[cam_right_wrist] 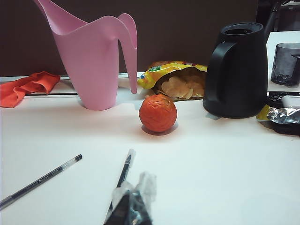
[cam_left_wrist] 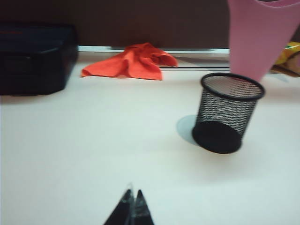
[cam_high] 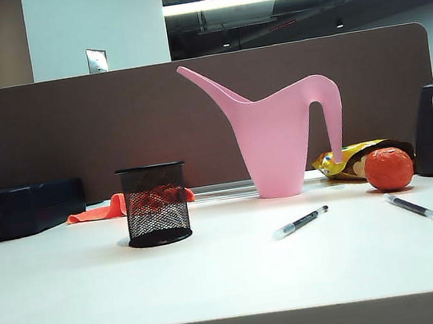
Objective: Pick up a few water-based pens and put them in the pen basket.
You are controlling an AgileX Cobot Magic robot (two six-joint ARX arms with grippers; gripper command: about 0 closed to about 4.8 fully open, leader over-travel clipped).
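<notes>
Both jaws closed; pen basket (cam_left_wrist: 228, 112) holds no pens (cam_high: 300, 222).

Only the fingertips were seen. The left gripper (cam_left_wrist: 132, 208) was shown as 2 slim black tapered tips – pressed together. On the right gripper (cam_right_wrist: 132, 206), black fingers were wrapped in crinkled clear film – also closed.

Black wire-mesh pen basket (cam_high: 156, 205), smooth pink (probably plastic) watering can (cam_high: 275, 133).
</notes>
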